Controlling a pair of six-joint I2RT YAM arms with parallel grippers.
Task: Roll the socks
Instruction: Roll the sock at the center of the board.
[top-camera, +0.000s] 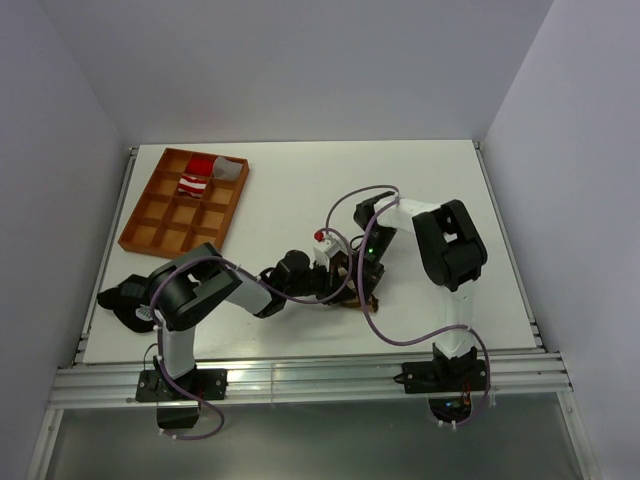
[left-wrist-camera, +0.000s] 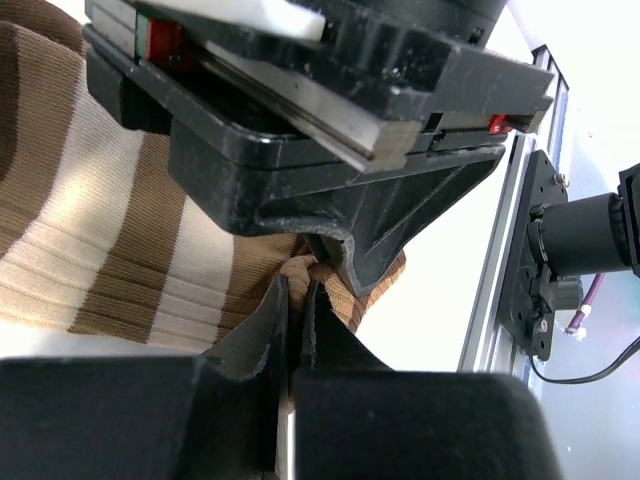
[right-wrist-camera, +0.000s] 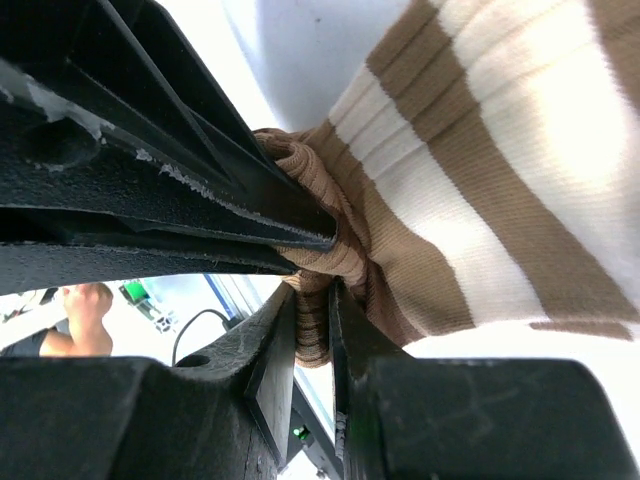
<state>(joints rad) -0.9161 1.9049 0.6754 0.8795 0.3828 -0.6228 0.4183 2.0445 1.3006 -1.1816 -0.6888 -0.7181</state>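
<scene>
The dark-brown-and-tan striped sock (left-wrist-camera: 100, 220) lies on the white table near the middle front, mostly hidden under both grippers in the top view (top-camera: 372, 298). My left gripper (left-wrist-camera: 297, 290) is shut on a bunched edge of it; it shows in the top view (top-camera: 338, 290). My right gripper (right-wrist-camera: 312, 300) is shut on the same bunched edge of the sock (right-wrist-camera: 480, 170), fingertip to fingertip with the left one, and also shows from above (top-camera: 362, 280). The red-and-white sock (top-camera: 195, 183) sits bundled in a far compartment of the orange tray (top-camera: 130, 240).
The orange tray with several compartments stands at the far left. A black lump (top-camera: 122, 296) lies at the table's near left edge by the left arm. A metal rail (left-wrist-camera: 495, 290) runs along the table's front edge.
</scene>
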